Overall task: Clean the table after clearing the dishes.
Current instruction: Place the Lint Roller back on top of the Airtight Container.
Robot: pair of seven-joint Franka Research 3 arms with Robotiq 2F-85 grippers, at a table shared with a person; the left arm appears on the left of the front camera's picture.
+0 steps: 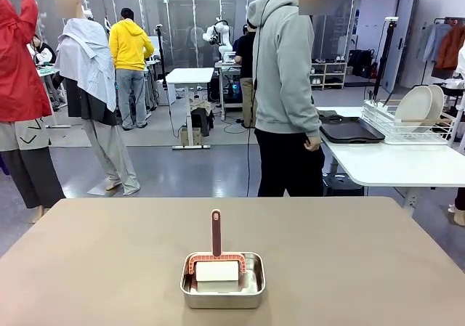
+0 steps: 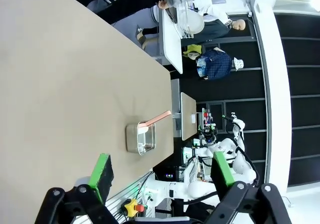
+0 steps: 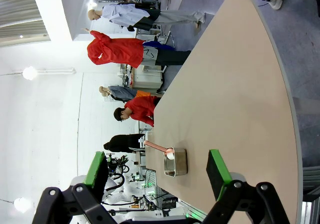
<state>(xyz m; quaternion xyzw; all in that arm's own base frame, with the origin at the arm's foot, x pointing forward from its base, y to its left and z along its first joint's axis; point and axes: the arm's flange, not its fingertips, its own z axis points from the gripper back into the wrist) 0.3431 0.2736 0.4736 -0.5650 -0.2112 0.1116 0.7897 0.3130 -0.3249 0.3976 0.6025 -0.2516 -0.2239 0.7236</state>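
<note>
The brown table (image 1: 102, 261) carries a steel pan (image 1: 222, 279) near its front edge. In the pan rests a red-handled scrubber (image 1: 216, 257) with a white pad, its handle pointing away from me. The dishes, white plates (image 1: 418, 104), stand in a wire rack on the white table at the back right, beside stacked dark trays (image 1: 350, 131). My left gripper (image 2: 162, 170) hangs open above the table, with the pan (image 2: 141, 138) ahead of it. My right gripper (image 3: 156, 168) is open too and holds nothing; the pan (image 3: 176, 162) lies between its fingers, farther off.
A person in a grey hoodie (image 1: 285, 72) stands at the table's far side, next to the white table (image 1: 392, 163). Other people stand farther back on the left.
</note>
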